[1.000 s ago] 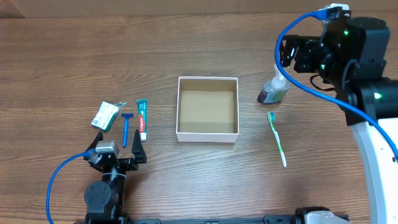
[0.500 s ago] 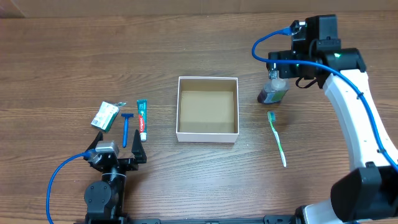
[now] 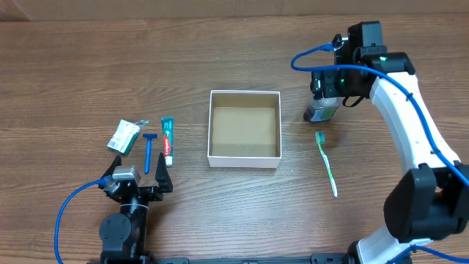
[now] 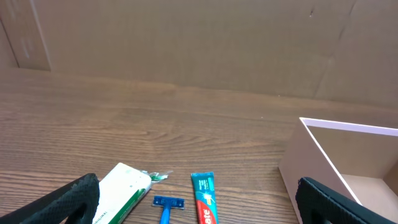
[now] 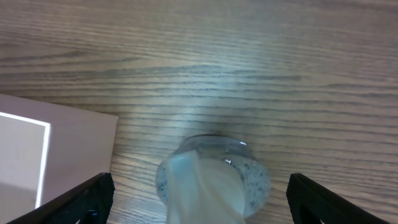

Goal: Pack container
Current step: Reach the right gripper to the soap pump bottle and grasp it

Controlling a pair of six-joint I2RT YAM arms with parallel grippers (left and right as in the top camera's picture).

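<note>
The container (image 3: 245,158), a square white-walled box with a brown inside, sits at mid-table; its wall shows as container (image 4: 314,163) and container (image 5: 74,155) in the wrist views. A clear pump bottle (image 3: 321,111) stands to its right, directly under my right gripper (image 3: 327,86). In the right wrist view the pump bottle (image 5: 214,180) lies between the spread jaws of the right gripper (image 5: 199,202), which are open and apart from it. My left gripper (image 3: 138,189) rests open at the lower left, near the toothpaste (image 3: 168,141), razor (image 3: 149,149) and green-white packet (image 3: 124,136).
A green toothbrush (image 3: 326,163) lies right of the container, below the bottle. The left wrist view shows the packet (image 4: 121,190), razor (image 4: 166,205) and toothpaste (image 4: 204,199) just ahead of the open left gripper (image 4: 198,211). Blue cables trail from both arms.
The right arm has swung left and down from the far right to hover over the pump bottle. The left arm has not moved.
</note>
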